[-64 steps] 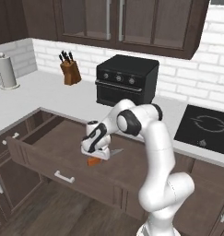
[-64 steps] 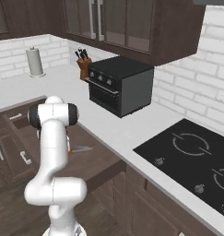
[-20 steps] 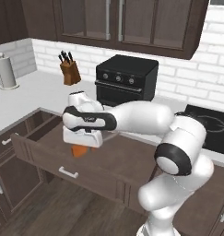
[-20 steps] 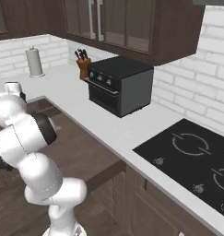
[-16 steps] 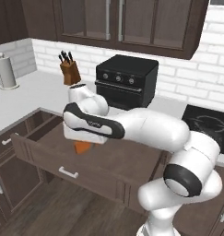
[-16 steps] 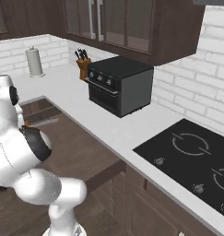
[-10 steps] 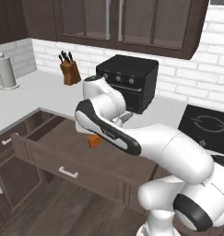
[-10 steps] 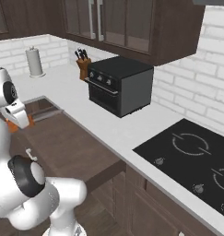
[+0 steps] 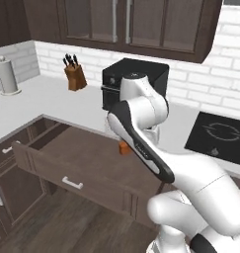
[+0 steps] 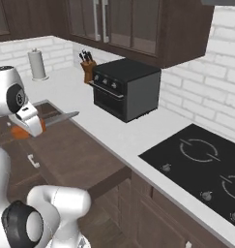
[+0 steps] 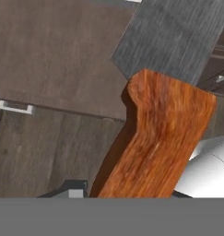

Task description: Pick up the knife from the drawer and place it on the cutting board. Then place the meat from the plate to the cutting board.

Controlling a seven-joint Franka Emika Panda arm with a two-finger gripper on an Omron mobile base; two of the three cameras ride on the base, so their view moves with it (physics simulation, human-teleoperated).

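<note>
The knife point(image 10: 23, 131) hangs above the open drawer point(image 10: 75, 155), its orange handle in my gripper point(image 10: 28, 127) and its grey blade point(image 10: 61, 117) pointing toward the counter. My gripper is shut on the handle. In the hand view the orange handle point(image 11: 159, 143) rises close to the camera, the grey blade point(image 11: 178, 37) beyond it, over the drawer point(image 11: 49, 50). From the left base view the handle point(image 9: 124, 148) peeks out under my arm, above the drawer point(image 9: 67, 158). The cutting board, the plate and the meat are out of view.
A black toaster oven point(image 9: 134, 84) stands on the white counter behind the drawer. A tan knife block point(image 9: 72, 76) and a paper towel roll point(image 9: 8, 76) stand further left. A black cooktop point(image 10: 206, 160) lies to the right.
The arm has lifted the knife out of the drawer and drawn it back toward my base. The wrist has turned, so the blade now lies roughly level.
</note>
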